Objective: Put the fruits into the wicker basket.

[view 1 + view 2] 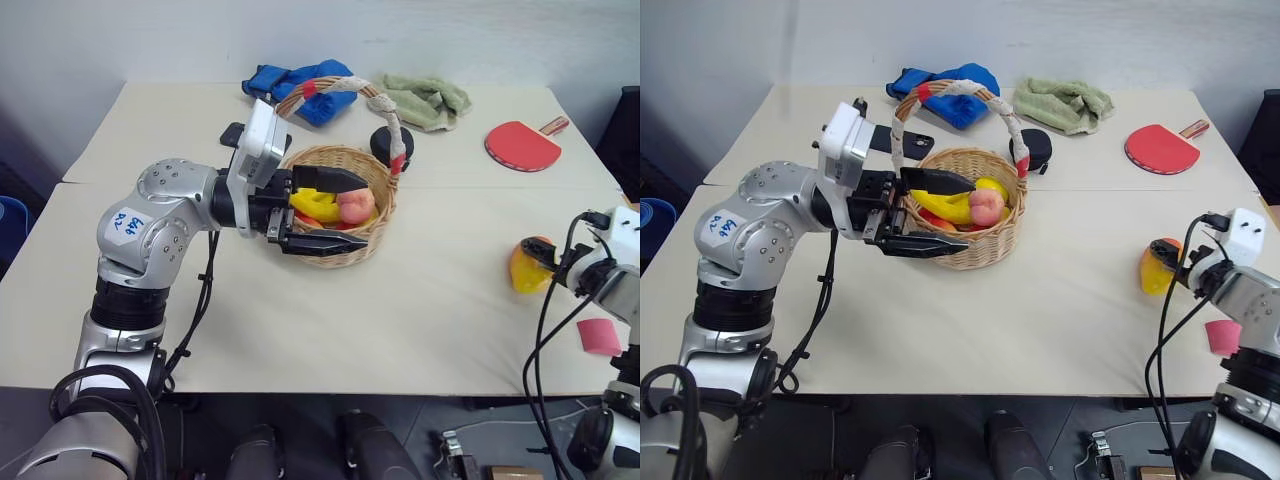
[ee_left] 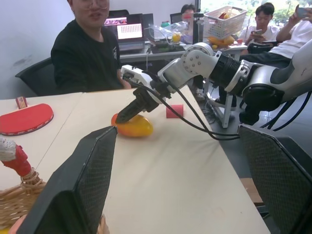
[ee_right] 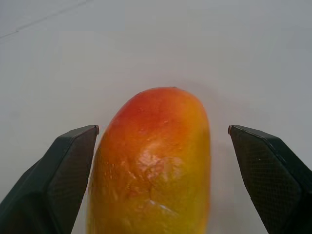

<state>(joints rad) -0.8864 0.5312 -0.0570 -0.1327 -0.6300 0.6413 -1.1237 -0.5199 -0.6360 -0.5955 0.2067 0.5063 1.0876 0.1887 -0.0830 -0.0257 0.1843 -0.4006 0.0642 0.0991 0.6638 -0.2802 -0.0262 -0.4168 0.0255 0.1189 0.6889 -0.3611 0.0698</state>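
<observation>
The wicker basket [image 1: 338,156] stands mid-table with a yellow banana [image 1: 314,206] and a pink peach [image 1: 356,205] inside it. My left gripper [image 1: 330,212] hovers level over the basket's near-left rim, open, with nothing between its fingers. A yellow-orange-red mango [image 1: 522,268] lies on the table at the right. My right gripper [image 3: 163,127] is open with a finger on each side of the mango [image 3: 153,165], and a gap shows on both sides. The left wrist view also shows the mango [image 2: 135,126] with the right gripper [image 2: 124,115] at it.
A pink square block [image 1: 598,336] lies near the right front edge, close to my right arm. At the back lie a red paddle [image 1: 522,146], a green towel [image 1: 425,98], a blue cloth [image 1: 295,85] and a black round case [image 1: 388,142]. A person [image 2: 85,53] sits beyond the table.
</observation>
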